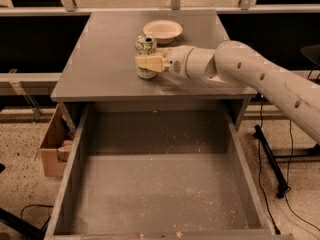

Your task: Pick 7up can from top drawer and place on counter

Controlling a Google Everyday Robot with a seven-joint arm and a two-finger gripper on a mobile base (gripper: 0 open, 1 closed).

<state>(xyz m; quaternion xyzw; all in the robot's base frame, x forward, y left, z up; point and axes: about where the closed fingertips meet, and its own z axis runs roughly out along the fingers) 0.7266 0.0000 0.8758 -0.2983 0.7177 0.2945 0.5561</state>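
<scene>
The 7up can [145, 45], silver-white with green marks, stands upright on the grey counter [100, 59], just in front of the white bowl. My gripper [150, 63] reaches in from the right and is opening around the can's middle. One cream finger [151, 63] crosses the can's front; the other is hidden behind the can. The top drawer [160, 194] is pulled fully open below the counter. Only crumbs lie on its grey floor.
A white bowl [162, 30] sits on the counter behind the can. A brown cardboard box [52, 149] stands on the floor left of the drawer. A black stand and cables [272, 159] are on the floor to the right. A railing runs behind the counter.
</scene>
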